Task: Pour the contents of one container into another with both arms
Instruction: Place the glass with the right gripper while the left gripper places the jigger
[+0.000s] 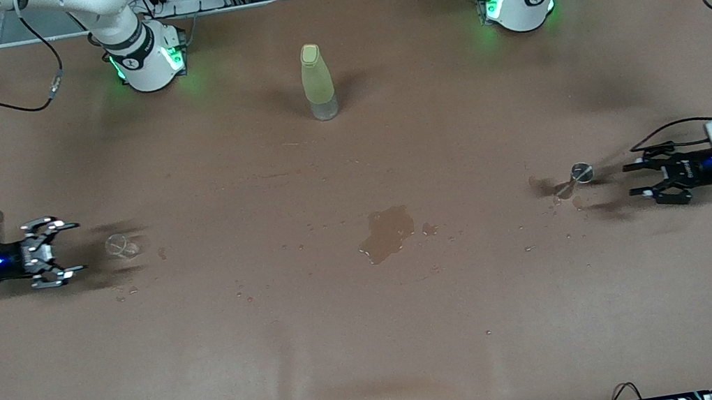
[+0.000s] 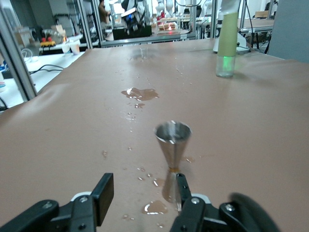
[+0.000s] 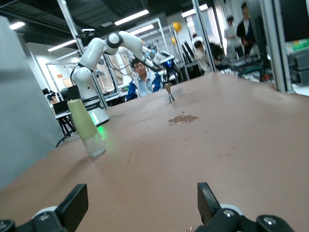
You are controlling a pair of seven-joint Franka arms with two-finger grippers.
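The right gripper [image 1: 64, 251] sits low at the right arm's end of the brown paper-covered table [image 1: 377, 338], its fingers [image 3: 72, 207] spread wide around nothing. Just beside its fingertips, toward the table's middle, stands the tiny clear glass cup [image 1: 121, 246], squat and stemless, apart from the gripper, with a few droplets on the paper near it.

The left gripper [image 1: 635, 179] is low at the left arm's end of the table, jaws partly open and holding nothing. The small metal jigger [image 1: 577, 178] stands upright just beside its fingertips; in the left wrist view the conical grey bowl [image 2: 172, 140] rises between and ahead of the two black fingers [image 2: 103, 192], not touched by either, with small wet spots around its foot.

Between the glass cup and the jigger, in the table's middle, lies a puddle [image 1: 389, 230] of spilled liquid with scattered drops. The tall yellow-green bottle [image 1: 318, 82] stands upright, capped, farther from the front camera than the puddle, between the two arm bases.

No readable writing or brand shows on the bottle, the glass cup, the jigger or the grippers.
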